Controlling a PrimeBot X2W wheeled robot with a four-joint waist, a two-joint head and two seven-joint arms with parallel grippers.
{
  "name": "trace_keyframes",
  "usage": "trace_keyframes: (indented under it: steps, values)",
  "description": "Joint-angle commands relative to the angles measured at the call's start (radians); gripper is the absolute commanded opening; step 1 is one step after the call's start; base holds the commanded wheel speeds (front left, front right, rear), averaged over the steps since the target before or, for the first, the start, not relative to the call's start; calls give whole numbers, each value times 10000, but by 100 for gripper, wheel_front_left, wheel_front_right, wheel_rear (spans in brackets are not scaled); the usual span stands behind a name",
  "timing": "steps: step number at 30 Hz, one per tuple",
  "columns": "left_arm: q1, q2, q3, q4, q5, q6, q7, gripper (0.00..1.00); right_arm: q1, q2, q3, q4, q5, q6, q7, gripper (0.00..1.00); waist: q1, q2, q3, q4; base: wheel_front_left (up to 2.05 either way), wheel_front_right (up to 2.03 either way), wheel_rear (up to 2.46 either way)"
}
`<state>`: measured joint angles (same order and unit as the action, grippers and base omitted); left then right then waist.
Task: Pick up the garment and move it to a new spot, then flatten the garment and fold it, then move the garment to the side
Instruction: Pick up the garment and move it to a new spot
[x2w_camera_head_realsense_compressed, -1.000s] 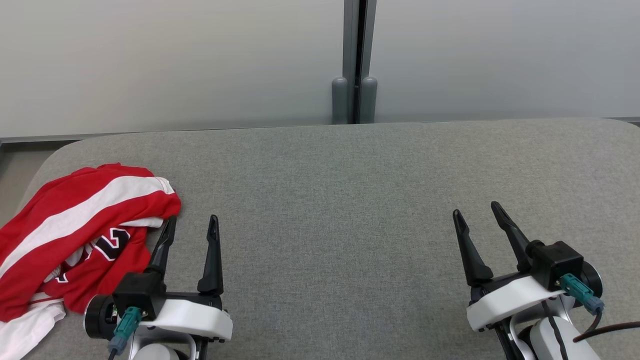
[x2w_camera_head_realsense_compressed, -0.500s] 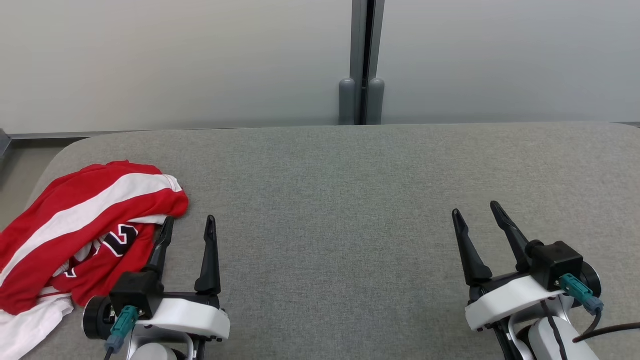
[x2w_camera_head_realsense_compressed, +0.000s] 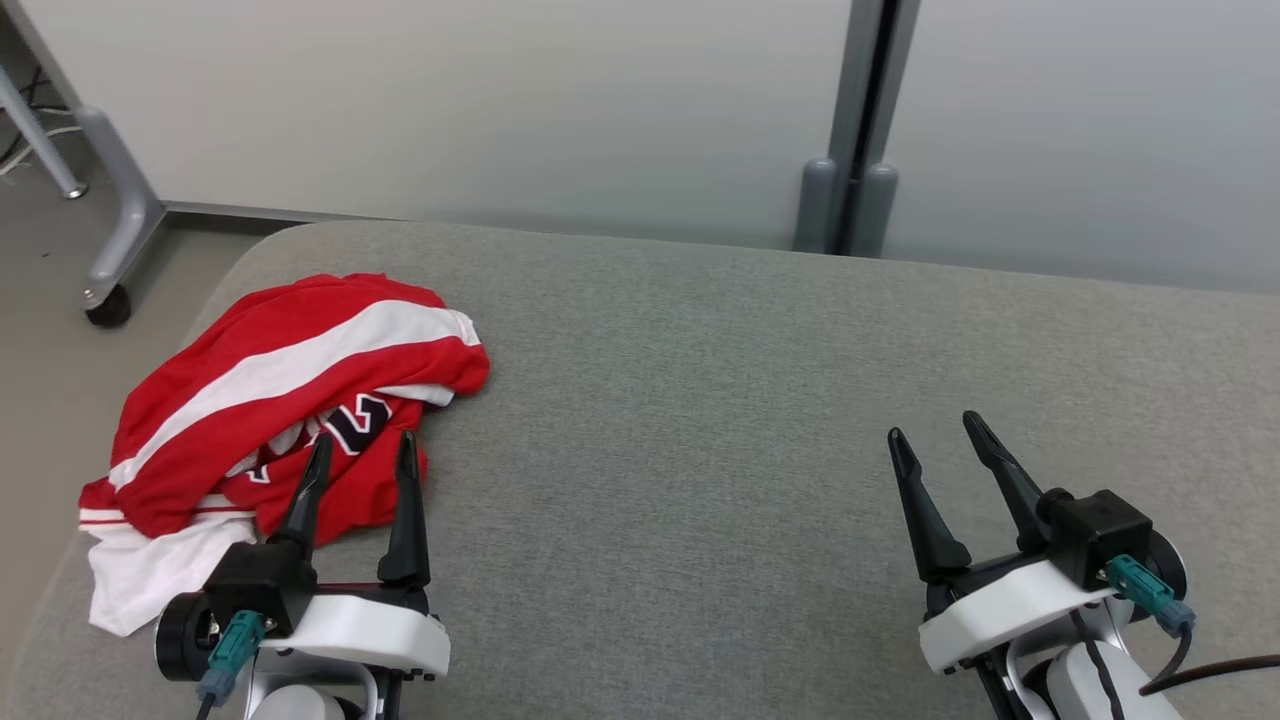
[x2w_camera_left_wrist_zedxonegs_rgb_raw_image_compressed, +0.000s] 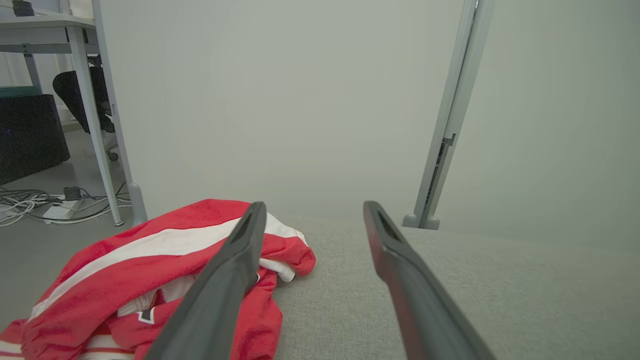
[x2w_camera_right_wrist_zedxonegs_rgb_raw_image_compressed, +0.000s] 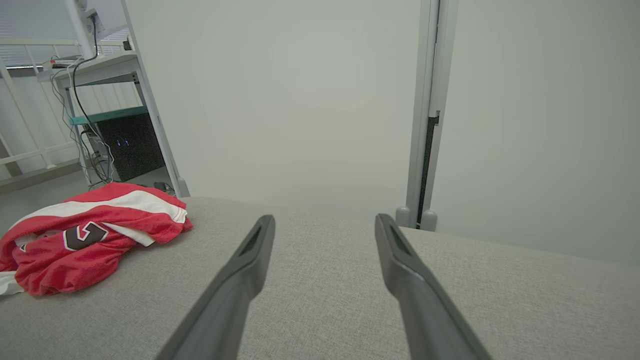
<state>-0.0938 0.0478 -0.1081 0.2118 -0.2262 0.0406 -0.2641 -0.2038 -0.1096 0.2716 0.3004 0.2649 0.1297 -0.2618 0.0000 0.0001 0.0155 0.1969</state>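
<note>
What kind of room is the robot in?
Probably an office or lab: pale partition panels behind the grey padded table, a wheeled desk leg, and a black computer with tangled cables.

Two matching arm ends: paired long, tapering black jaws; white moulded wrist shell (x2w_camera_head_realsense_compressed: 360, 632); boxy black camera block (x2w_camera_head_realsense_compressed: 268, 585); teal plug (x2w_camera_head_realsense_compressed: 232, 648) with a grey tip. The right arm carries a black stripe on its pale forearm (x2w_camera_head_realsense_compressed: 1075, 692) and a dark cable (x2w_camera_head_realsense_compressed: 1215, 665).

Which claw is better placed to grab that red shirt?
The left gripper. Its open fingers point at the crumpled garment, at the left end of the grey surface. The right gripper, also open, stands well apart from it.
</note>
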Motion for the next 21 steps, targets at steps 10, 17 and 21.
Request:
trace_keyframes:
  steps: [10, 17, 21]
  values:
    - [215, 42, 321, 204, 125, -102, -5, 100, 124, 13, 300, 34, 251, 19, -46, 100, 0, -1, -198, 1848, 0, 0, 0]
    - [275, 45, 518, 312, 136, -233, -7, 100, 150, 55, 488, 75, 333, 19, -46, 100, 0, -1, -219, 2572, 0, 0, 0]
    - [270, 43, 570, 326, 80, -170, -5, 100, 123, 58, 527, 83, 323, 19, -46, 100, 0, -1, -204, 2727, 0, 0, 0]
